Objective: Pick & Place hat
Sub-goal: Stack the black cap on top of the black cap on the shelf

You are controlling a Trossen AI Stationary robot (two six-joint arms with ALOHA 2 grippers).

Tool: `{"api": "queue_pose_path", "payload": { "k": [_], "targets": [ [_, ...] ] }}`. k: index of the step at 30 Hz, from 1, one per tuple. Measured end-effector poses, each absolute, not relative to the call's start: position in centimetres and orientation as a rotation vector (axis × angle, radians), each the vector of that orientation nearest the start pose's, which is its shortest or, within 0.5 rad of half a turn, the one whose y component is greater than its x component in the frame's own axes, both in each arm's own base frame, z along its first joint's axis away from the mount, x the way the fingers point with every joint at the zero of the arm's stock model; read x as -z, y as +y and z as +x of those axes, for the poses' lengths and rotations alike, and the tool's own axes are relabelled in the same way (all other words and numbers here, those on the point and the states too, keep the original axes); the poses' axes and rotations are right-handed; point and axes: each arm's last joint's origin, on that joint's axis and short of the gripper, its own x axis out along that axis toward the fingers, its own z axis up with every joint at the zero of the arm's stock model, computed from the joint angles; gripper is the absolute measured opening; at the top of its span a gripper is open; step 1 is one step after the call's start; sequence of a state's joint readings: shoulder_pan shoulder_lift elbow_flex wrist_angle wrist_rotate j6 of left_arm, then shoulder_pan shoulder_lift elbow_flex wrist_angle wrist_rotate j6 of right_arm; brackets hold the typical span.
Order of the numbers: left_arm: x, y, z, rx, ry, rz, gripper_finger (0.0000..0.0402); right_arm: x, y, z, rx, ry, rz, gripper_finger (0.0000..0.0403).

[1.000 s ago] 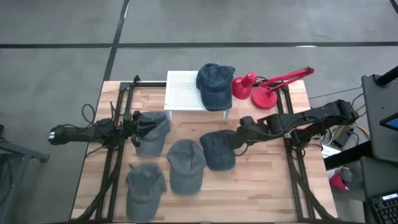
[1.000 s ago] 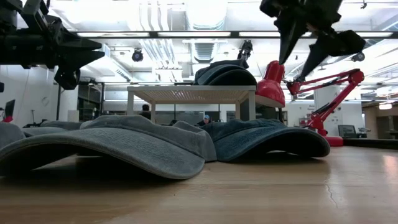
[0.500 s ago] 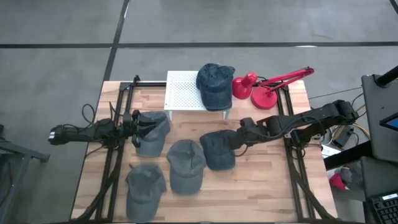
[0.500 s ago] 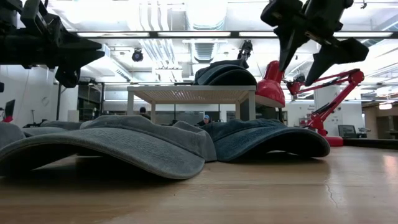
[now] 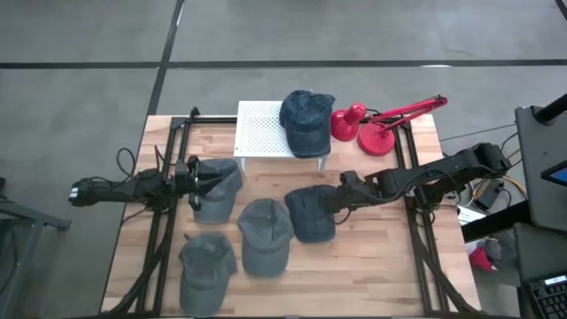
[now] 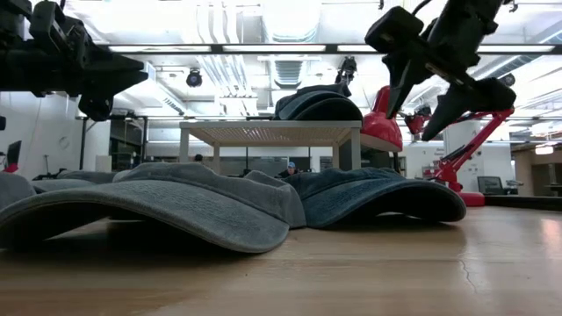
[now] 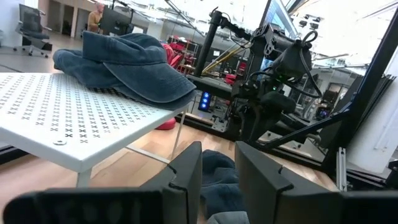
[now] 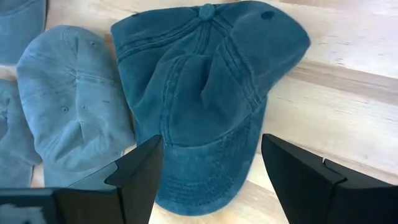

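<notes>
High cam looks straight down; low cam sits at tabletop level; wrist cams sit close in. All share the wooden table (image 5: 372, 266).

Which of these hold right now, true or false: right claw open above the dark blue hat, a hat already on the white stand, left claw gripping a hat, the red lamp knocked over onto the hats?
1. The right claw is open above the dark blue hat. True.
2. A hat already lies on the white stand. True: a dark blue one, the stand hat, sits on the stand's right end.
3. The left claw grips a hat. False: it holds nothing; it hangs above the grey hat on the table's left side.
4. The red lamp has fallen onto the hats. False: it stands at the table's back right corner, clear of the hats on the table.
</notes>
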State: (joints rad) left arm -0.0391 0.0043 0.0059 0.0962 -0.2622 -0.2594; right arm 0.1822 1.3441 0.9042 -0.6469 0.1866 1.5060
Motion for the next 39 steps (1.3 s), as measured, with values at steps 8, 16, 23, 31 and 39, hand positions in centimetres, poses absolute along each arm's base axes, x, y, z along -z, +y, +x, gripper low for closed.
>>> {"api": "queue_pose_path", "payload": {
  "k": [8,16,23,31,39],
  "targets": [
    [-17.4,0.4,9.6,-0.229,-0.128,-0.27,0.0099,-21.2,3.6,25.0,0.755,0.778,1.131,0.0266],
    [-17.4,0.4,9.6,-0.229,-0.128,-0.274,0.0099,-21.0,3.1,25.1,0.749,0.767,1.12,0.0265],
    [-17.4,0.4,9.6,-0.229,-0.128,-0.275,0.0099,-21.3,3.0,25.6,0.696,0.733,1.103,0.0267],
    [-17.4,0.4,9.6,-0.23,-0.128,-0.273,0.0099,-21.5,2.8,25.9,0.677,0.709,1.121,0.0258],
    [-17.4,0.4,9.6,-0.231,-0.128,-0.271,0.0099,-21.4,2.3,25.8,0.691,0.727,1.103,0.0262]
  ]
}}
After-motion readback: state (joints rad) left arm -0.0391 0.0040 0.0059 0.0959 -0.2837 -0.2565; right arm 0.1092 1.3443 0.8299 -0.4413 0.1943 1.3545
